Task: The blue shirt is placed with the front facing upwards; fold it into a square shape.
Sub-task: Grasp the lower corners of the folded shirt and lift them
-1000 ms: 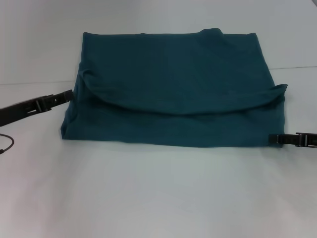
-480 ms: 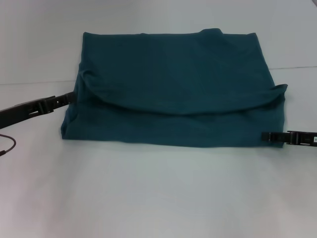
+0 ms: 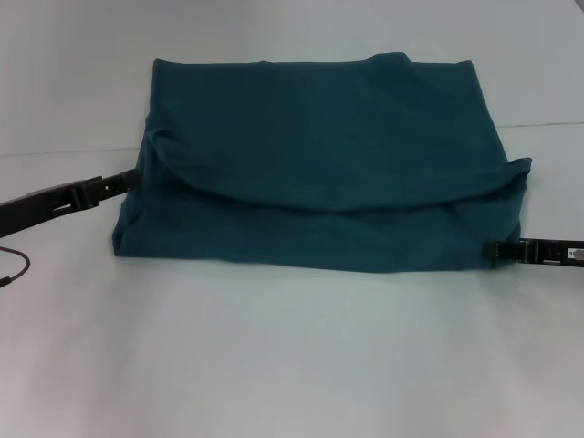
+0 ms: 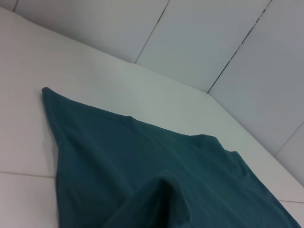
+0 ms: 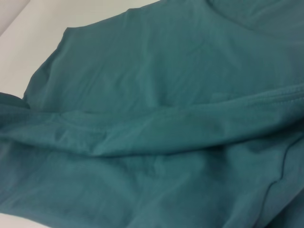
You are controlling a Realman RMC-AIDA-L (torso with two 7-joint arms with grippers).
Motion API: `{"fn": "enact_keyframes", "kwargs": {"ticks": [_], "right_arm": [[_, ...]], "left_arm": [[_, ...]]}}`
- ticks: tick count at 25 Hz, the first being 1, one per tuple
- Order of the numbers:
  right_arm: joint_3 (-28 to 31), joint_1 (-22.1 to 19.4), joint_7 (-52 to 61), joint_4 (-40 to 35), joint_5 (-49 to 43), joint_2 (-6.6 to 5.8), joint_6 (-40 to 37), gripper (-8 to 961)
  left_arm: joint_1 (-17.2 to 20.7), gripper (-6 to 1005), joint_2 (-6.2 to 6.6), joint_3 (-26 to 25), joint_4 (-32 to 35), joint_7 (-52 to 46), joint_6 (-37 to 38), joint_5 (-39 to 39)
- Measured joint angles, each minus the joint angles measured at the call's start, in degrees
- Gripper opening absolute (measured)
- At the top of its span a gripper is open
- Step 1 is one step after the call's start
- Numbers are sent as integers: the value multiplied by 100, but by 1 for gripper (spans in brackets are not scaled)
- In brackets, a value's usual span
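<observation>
You have no writing to read here: the blue shirt (image 3: 319,164) shows only plain teal cloth, with no lettering or label on any face in view. It lies on the white desk (image 3: 274,356), folded into a wide block with its long side running left to right, and it sits in the middle to far part of the desk in the head view. An upper layer is folded toward you, its curved edge crossing the shirt from the left side to the right side, with a lower band of cloth showing below that edge. Your left tool (image 3: 128,179) reaches in low from the left edge of the head view, its arm lying nearly flat and rising slightly toward the shirt, and its tip hovers above the shirt's left edge where the folded layer begins. You cannot tell from these views how wide it stands or whether it has cloth in it. Your right tool (image 3: 495,248) comes in level from the right edge, low over the desk, with its tip at the shirt's near right corner; its opening cannot be told either. The left wrist view looks along the shirt (image 4: 156,175) toward pale wall panels (image 4: 237,52), with a raised fold close by. The right wrist view is filled by the shirt (image 5: 152,118) and its hem seam.
</observation>
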Motion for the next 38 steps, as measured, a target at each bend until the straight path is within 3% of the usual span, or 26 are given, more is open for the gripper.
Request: {"fn": "enact_keyframes", "kwargs": {"ticks": [10,23,38], "right_arm": [[25,-48,-5,-5,-9,-57,45,87],[46,-52,5,-5,27,-189,-285,42],[53,-61,18,4,33,-174,-319,48]], "left_arm": [[18,738,-48,104,-242,153,-273,16],[25,736,-151,940,-370,246,-1463,278],[-119,734,-248,1586,-643,382,-2489,281]]}}
